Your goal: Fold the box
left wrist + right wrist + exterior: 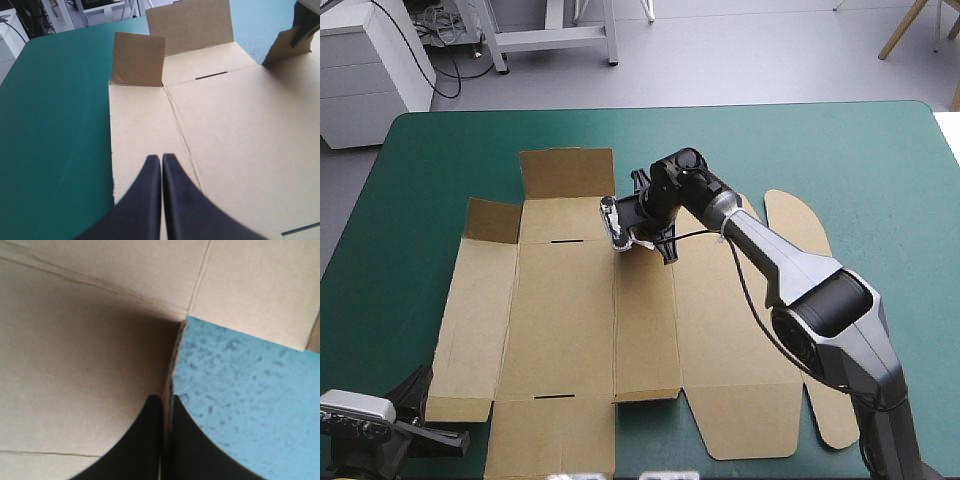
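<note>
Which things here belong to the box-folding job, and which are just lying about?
Part of the job:
- box, brown sheet mostly flat, three flaps raised
- right gripper, shut on the box's edge
- left gripper, shut, above the box's left panel

Not part of it:
- teal-green cover, merely the surface underneath; no stray items visible

The box (570, 320) was matt brown board, smooth, with pressed creases. The teal-green cover (440, 160) looked matt and finely grained. The left claw (161, 159) was smooth black with a faint sheen.
</note>
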### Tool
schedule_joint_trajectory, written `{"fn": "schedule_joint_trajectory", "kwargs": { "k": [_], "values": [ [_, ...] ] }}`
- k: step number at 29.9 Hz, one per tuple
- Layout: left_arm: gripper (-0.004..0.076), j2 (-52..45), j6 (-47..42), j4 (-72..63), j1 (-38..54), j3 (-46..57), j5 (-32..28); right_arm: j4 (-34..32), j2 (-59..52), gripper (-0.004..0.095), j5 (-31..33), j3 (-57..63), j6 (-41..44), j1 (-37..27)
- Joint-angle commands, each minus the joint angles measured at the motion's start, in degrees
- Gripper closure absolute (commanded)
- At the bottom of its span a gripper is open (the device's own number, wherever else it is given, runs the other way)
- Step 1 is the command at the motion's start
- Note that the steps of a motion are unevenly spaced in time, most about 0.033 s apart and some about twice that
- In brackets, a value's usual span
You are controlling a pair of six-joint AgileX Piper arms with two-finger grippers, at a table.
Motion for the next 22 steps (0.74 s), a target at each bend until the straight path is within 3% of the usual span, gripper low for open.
{"fn": "schedule_joint_trajectory", "kwargs": {
  "k": [1, 4, 9, 12, 16, 22],
  "values": [
    [0.0734, 0.71, -0.15, -0.7, -0.08, -1.06, -4.3, -0.07, -2.56, 0.0901, -2.06, -1.32, 2.02, -0.3],
    [0.0734, 0.71, -0.15, -0.7, -0.08, -1.06, -4.3, 0.47, -2.56, 0.0766, -2.31, -1.32, 2.14, -0.3],
    [0.0734, 0.71, -0.15, -0.7, -0.08, -1.06, -4.3, 1.86, -3.38, 0.0287, -2.75, -2.34, 4.15, -0.09],
    [0.0732, 0.71, -0.15, -0.83, -0.08, -1.06, -4.3, 0.35, -5.22, 0.0112, -1.01, -5.11, 6.61, 1.35],
    [0.0724, 0.71, -0.15, -0.95, -0.08, -1.06, -4.3, -2.45, -8.89, 0.0094, -0.77, -8.47, 13.16, 3.18],
    [0.0601, 0.71, -0.15, -0.95, -0.08, -1.06, -4.3, -3.66, -13.0, 0.0098, 1.7, -9.43, 20.21, 3.95]
  ]
}}
